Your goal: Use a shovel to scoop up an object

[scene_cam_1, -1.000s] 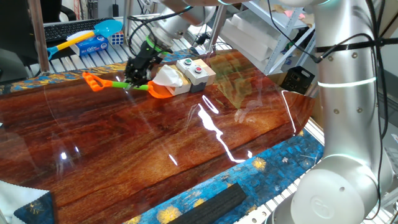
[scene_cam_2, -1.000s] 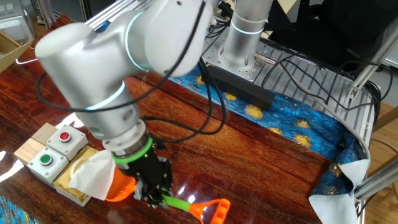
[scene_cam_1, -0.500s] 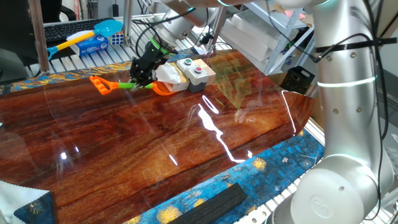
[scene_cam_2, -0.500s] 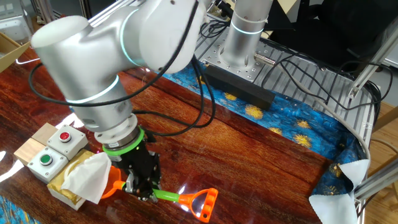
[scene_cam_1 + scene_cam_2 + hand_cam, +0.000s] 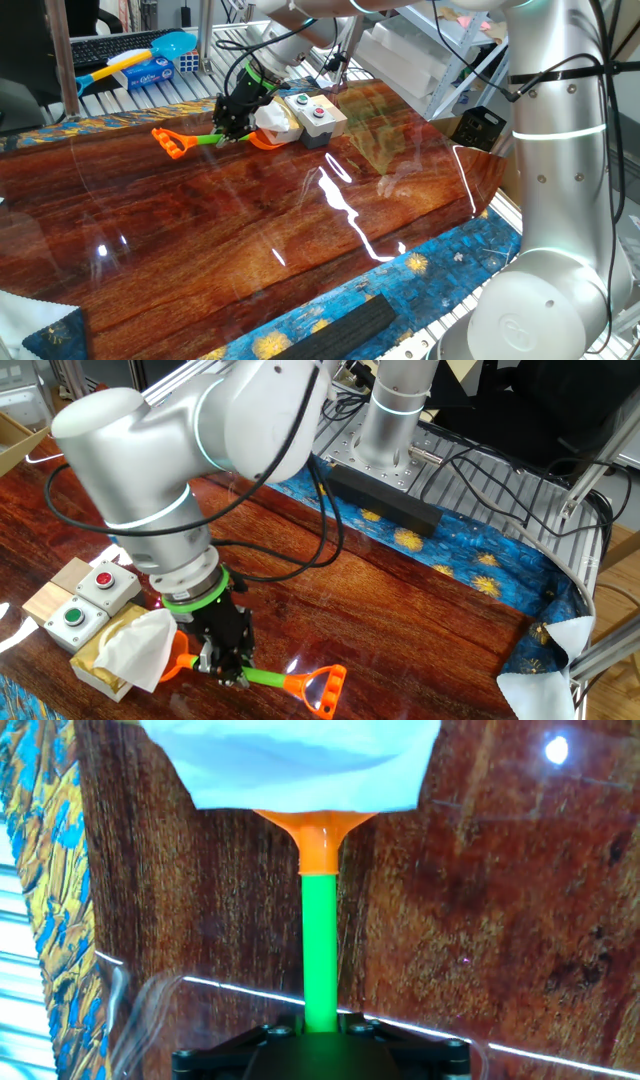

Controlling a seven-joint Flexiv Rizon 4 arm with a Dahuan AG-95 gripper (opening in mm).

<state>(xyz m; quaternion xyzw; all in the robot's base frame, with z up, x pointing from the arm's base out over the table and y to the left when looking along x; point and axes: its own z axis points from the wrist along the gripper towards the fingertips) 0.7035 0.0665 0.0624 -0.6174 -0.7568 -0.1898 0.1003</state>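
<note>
End effector (image 5: 226, 660) clamped the shovel (image 5: 265, 678) by its green shaft; orange blade tucked under the tissue of the box (image 5: 118, 659), beside the button box (image 5: 88, 600) on the desk (image 5: 420, 620).

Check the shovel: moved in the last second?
Yes. The shovel slid toward the grey button box, its blade pushing under the hanging tissue, clamped by the gripper.

The worktop (image 5: 300, 230) is glossy reddish wood; the shovel (image 5: 262, 678) looks smooth plastic; the object (image 5: 135, 652) shows crumpled white tissue.
</note>
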